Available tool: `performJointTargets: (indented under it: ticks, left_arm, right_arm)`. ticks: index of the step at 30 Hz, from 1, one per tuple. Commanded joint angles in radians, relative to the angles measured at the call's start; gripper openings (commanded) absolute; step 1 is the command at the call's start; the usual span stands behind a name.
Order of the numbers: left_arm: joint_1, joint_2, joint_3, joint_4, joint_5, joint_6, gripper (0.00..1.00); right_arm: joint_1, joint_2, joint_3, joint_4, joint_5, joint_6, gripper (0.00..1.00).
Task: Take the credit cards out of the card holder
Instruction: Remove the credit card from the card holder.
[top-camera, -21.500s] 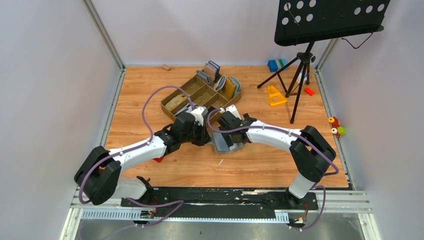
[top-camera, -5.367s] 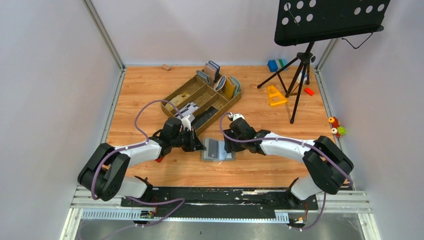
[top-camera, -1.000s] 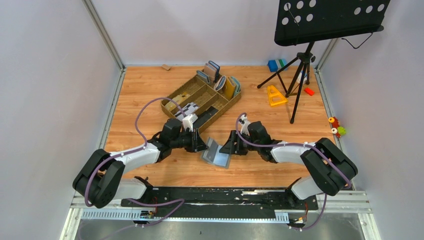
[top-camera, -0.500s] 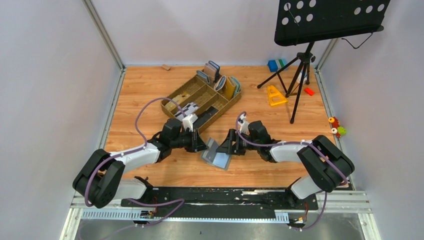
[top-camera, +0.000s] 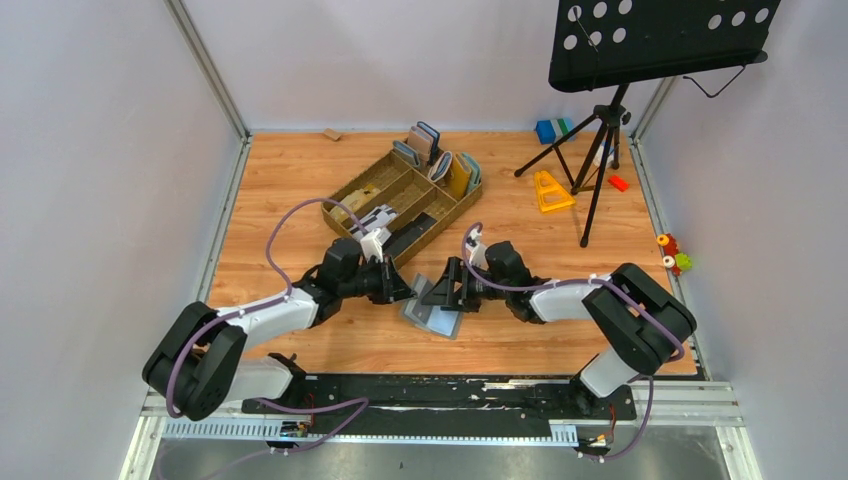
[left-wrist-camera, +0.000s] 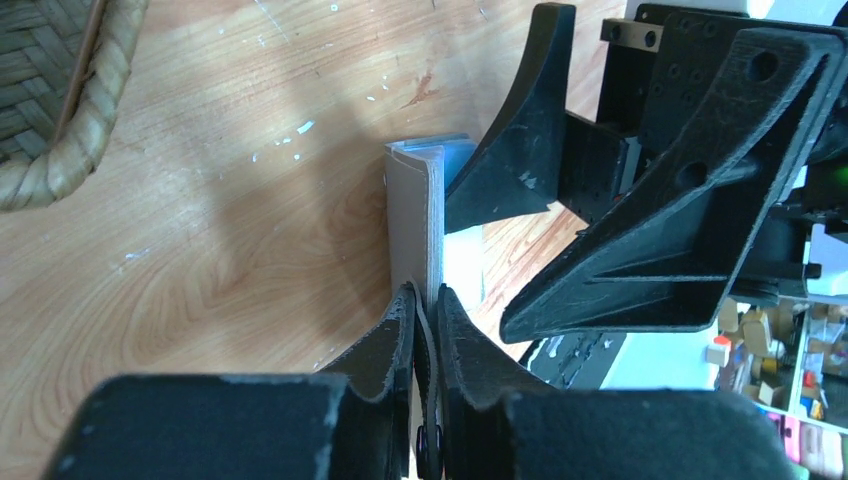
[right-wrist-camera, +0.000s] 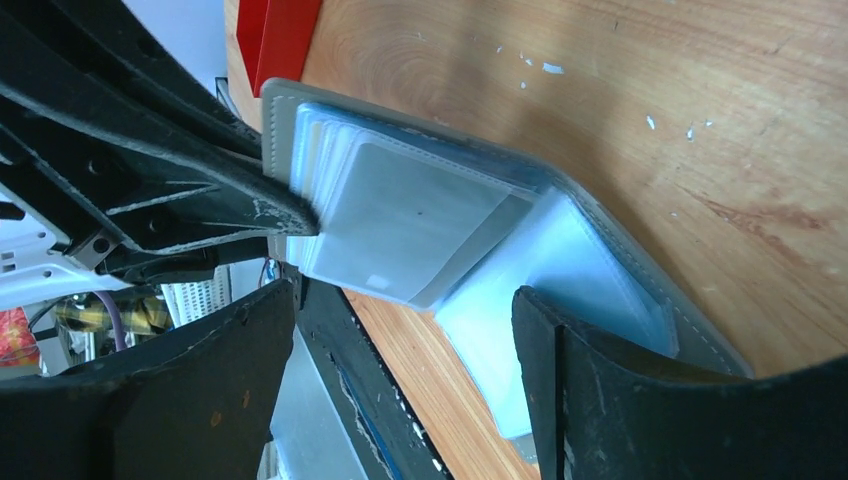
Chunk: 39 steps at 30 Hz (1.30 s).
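Top view. Toward the front middle of the table (top-camera: 290, 170), the holder (top-camera: 436, 320), lying partly open with its left flap lifted. At that flap from the left, the left gripper (top-camera: 403, 291); just beside it from the right, the right gripper (top-camera: 432, 293), low over the holder. Cannot tell either jaw gap from here. Behind them, a brown tray (top-camera: 350, 185) with upright wallets (top-camera: 440, 160) at its far end. Far right, a black music stand (top-camera: 660, 40) on a tripod, with a yellow piece (top-camera: 550, 192) by its feet.

Left wrist view. Left gripper (left-wrist-camera: 423, 305) closed to a sliver on the edge of the holder's (left-wrist-camera: 408, 215) grey flap, held upright on edge over the wood. Pale blue inside face peeking out at the flap's top. Close against the flap's inner side, the right gripper's black fingers (left-wrist-camera: 520, 150), spread apart. Top left, a corner of the tray (left-wrist-camera: 90, 120).

Right wrist view. Right gripper (right-wrist-camera: 400, 300) wide open, gripping nothing, one finger at each lower corner. Beyond them the holder (right-wrist-camera: 570, 250), spread open: grey stitched rim, pale blue inside. In the half nearer the left gripper, a fanned stack of pale cards (right-wrist-camera: 410, 205) in the slots. Against that half's outer edge, the left gripper's finger (right-wrist-camera: 230, 195). At the top, a red piece (right-wrist-camera: 285, 40) on the wood.
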Motion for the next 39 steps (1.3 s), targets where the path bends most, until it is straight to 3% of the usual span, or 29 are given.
performJointTargets:
  ticks: [1,11,16,21,28,32,37,39]
  left_arm:
    - [-0.005,-0.072,-0.033,0.067,-0.042,-0.085,0.12]
    - [-0.005,-0.140,-0.095,0.078,-0.137,-0.199,0.06]
    - [-0.010,-0.174,-0.128,0.120,-0.174,-0.254,0.06]
    - [-0.025,-0.179,-0.130,0.133,-0.193,-0.278,0.07]
    - [-0.027,-0.184,-0.135,0.136,-0.201,-0.280,0.07]
    - [-0.027,-0.184,-0.127,0.115,-0.209,-0.268,0.08]
    - [-0.027,-0.184,-0.124,0.105,-0.212,-0.260,0.08]
    - [-0.027,-0.185,-0.119,0.093,-0.216,-0.250,0.08]
  right_arm:
    - [0.035,0.036,0.048,0.070,0.040,0.054,0.81]
    - [0.111,0.038,0.105,-0.041,0.137,0.004,0.93]
    - [0.148,0.039,0.155,-0.157,0.221,-0.047,0.84]
    - [0.188,0.050,0.200,-0.225,0.277,-0.084,0.83]
    - [0.193,0.061,0.198,-0.247,0.303,-0.092,0.66]
    - [0.192,0.049,0.183,-0.241,0.309,-0.087,0.64]
    - [0.189,0.036,0.166,-0.248,0.318,-0.084,0.47]
    - [0.186,0.031,0.156,-0.242,0.319,-0.079,0.46]
